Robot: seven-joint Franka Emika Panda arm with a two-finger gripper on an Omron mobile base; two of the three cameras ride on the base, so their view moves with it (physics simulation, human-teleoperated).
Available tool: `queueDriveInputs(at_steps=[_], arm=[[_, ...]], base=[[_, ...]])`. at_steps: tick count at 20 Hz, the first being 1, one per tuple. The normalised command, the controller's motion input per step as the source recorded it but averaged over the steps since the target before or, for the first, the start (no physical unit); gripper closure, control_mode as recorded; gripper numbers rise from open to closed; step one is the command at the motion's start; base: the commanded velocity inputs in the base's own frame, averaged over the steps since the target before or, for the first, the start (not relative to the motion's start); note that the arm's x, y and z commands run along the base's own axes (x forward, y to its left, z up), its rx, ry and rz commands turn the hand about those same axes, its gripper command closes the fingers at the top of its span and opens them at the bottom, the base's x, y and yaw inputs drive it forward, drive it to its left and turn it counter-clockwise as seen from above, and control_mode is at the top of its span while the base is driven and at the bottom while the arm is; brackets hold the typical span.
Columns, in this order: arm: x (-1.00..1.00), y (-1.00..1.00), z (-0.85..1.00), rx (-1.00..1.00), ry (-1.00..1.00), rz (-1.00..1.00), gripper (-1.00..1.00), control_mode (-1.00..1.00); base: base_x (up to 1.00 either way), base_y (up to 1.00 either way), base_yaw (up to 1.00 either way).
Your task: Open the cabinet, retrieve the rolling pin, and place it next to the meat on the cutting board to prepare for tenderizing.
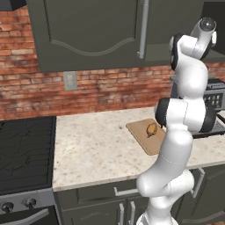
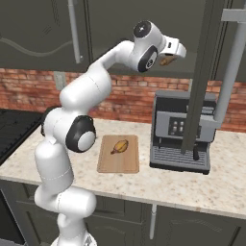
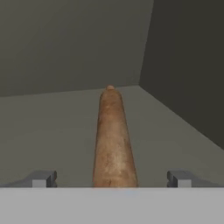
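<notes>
The rolling pin [image 3: 113, 140], a brown wooden cylinder, lies on the floor of the cabinet [image 3: 52, 131] and points away from me toward the back wall. My gripper [image 3: 113, 178] is open, one fingertip on each side of the pin's near end, clear of it. The cabinet's door [image 2: 199, 72] stands swung out, seen edge-on, with its silver handle [image 2: 230, 72] beside it. On the counter below, the meat [image 2: 119, 146] [image 1: 151, 129] rests on the cutting board [image 2: 117, 163] [image 1: 143, 136].
A coffee machine [image 2: 180, 129] stands right of the board, under the open cabinet. The neighbouring wall cabinet door [image 1: 88, 30] is closed. A black stove [image 1: 24, 149] sits at the counter's left end. A brick wall backs the speckled counter [image 1: 96, 149].
</notes>
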Motion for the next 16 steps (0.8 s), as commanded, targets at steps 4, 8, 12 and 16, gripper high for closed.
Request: queueDriveInputs(at_steps=[4, 8, 12, 16], arm=[[0.15, 0.00, -0.09, 0.03, 0.02, 0.00, -1.00, -1.00], [0.02, 0.00, -0.31, 0.03, 0.00, 0.00, 1.00, -1.00], [0.00, 0.00, -0.44, 0.09, 0.00, 0.00, 1.00, -1.00], [-0.01, 0.00, -0.47, 0.17, -0.10, 0.00, 1.00, -1.00]], base=[[0.00, 0.00, 0.00], [0.00, 0.00, 0.00], [0.00, 0.00, 0.00], [0.00, 0.00, 0.00]])
